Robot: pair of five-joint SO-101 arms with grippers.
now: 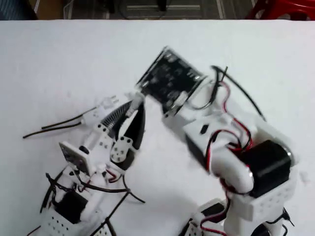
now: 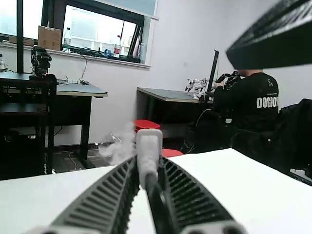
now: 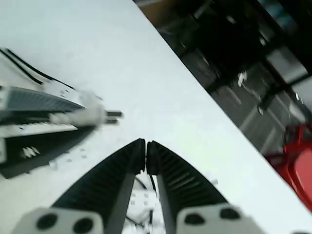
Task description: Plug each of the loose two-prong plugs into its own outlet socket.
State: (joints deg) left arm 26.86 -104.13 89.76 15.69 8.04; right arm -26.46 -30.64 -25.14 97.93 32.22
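Observation:
My left gripper (image 1: 136,104) is shut on a white two-prong plug (image 2: 148,144) with a black cable, its prongs pointing away (image 3: 92,115). It sits just left of the black circuit board (image 1: 170,78), which hangs slanted over the table's middle. A second white plug (image 1: 105,104) lies on the table beside the left gripper, with black cables trailing left. My right gripper (image 3: 146,144) is shut with its tips together, above the table near the held plug.
A black ribbed shape (image 2: 273,39) hangs close above the held plug. Loose black wires (image 1: 236,91) curl beside the circuit board on the right. The white table (image 1: 59,54) stretches open to the far left. A red chair (image 1: 285,9) stands beyond the far edge.

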